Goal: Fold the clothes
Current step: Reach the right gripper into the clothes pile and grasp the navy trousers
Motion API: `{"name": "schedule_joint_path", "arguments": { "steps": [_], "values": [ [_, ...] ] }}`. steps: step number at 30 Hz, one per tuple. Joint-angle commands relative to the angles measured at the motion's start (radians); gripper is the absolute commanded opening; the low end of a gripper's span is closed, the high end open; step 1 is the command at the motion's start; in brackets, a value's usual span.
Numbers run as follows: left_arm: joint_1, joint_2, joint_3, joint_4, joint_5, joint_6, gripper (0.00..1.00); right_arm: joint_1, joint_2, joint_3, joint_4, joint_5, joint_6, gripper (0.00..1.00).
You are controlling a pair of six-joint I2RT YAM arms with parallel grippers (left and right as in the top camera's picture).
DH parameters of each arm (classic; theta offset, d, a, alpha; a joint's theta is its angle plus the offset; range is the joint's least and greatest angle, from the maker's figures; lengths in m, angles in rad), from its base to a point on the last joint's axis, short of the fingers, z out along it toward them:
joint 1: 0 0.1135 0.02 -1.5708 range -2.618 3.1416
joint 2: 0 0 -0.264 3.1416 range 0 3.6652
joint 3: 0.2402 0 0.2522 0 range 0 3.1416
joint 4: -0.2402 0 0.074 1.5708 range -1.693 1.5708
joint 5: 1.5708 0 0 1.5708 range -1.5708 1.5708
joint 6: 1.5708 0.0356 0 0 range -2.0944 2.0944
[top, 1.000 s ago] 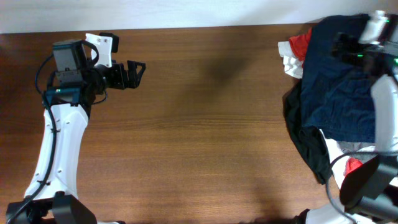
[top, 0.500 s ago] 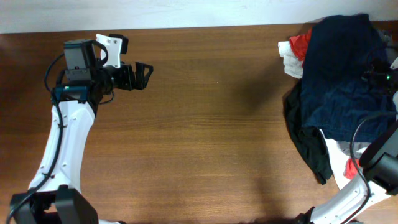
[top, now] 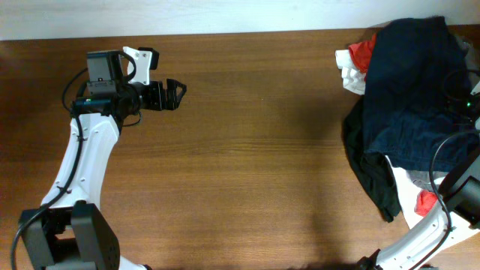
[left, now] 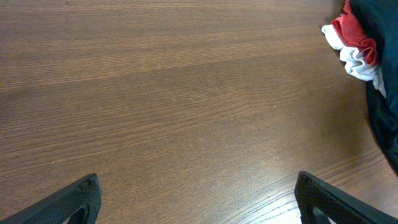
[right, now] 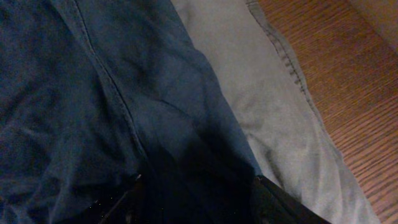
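The clothes lie in a pile at the table's right end. A large wrinkled navy garment [top: 411,97] is on top, over red [top: 362,50], white [top: 352,76] and black [top: 373,176] pieces. My left gripper [top: 175,93] is open and empty over bare wood at the far left, well away from the pile; its wrist view [left: 199,208] shows the pile's red and white edge [left: 354,37] far off. My right gripper [right: 199,208] is closing on the navy cloth [right: 93,106], with grey cloth [right: 273,118] beside it. In the overhead view it is at the right edge, mostly hidden.
The brown wooden table [top: 255,172] stretches between the left arm and the pile. More red [top: 425,201] and white-grey cloth [top: 407,182] show at the pile's near side. The right arm's base and cables [top: 457,202] are at the lower right corner.
The right arm has moved down into the pile toward the right edge, mostly out of the overhead view. The left arm has shifted a little to the right.
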Motion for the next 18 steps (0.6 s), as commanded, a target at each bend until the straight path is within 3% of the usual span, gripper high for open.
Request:
{"name": "schedule_joint_path", "arguments": {
  "steps": [1, 8, 10, 18],
  "values": [
    [-0.003, 0.007, 0.023, -0.001, 0.0, 0.016, 0.99, -0.002, 0.024, 0.014, 0.008, -0.005, 0.001, 0.59],
    [-0.003, 0.007, 0.023, -0.001, 0.0, 0.016, 0.99, -0.002, 0.042, 0.014, 0.018, -0.006, 0.001, 0.14],
    [-0.003, 0.007, 0.023, 0.0, 0.0, 0.016, 0.99, -0.002, 0.042, 0.015, 0.024, -0.006, 0.001, 0.06],
    [-0.003, 0.007, 0.023, 0.007, 0.0, 0.016, 0.99, 0.007, -0.002, 0.123, -0.058, -0.11, 0.007, 0.04]
  ]
}}
